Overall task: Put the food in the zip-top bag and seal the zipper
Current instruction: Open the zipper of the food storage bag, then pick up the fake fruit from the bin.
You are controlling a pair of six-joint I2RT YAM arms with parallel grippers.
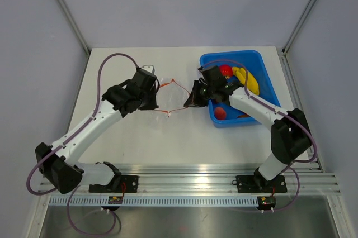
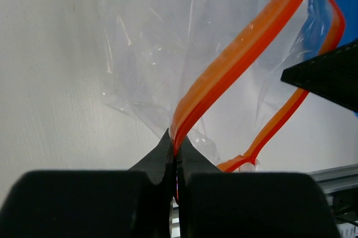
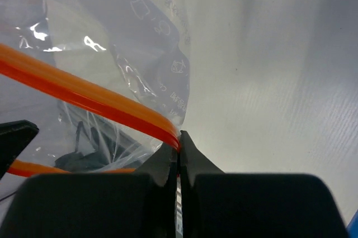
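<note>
The clear zip-top bag (image 1: 173,97) hangs between my two grippers above the table, its mouth pulled open into a diamond. My left gripper (image 1: 156,90) is shut on one lip of the orange-red zipper (image 1: 175,81). My right gripper (image 1: 193,101) is shut on the other lip. In the left wrist view my gripper (image 2: 176,147) pinches the zipper (image 2: 240,53), with the bag film (image 2: 151,42) beyond it. In the right wrist view my gripper (image 3: 179,137) pinches the zipper (image 3: 84,90) at the edge of the bag (image 3: 145,25). The yellow banana (image 1: 246,79) lies in the blue bin.
The blue bin (image 1: 263,65) stands at the right rear, close behind my right arm. It also holds a red tomato (image 1: 225,70), another red item (image 1: 221,112) and an orange carrot (image 1: 244,116). Metal frame posts rise at the table's back corners.
</note>
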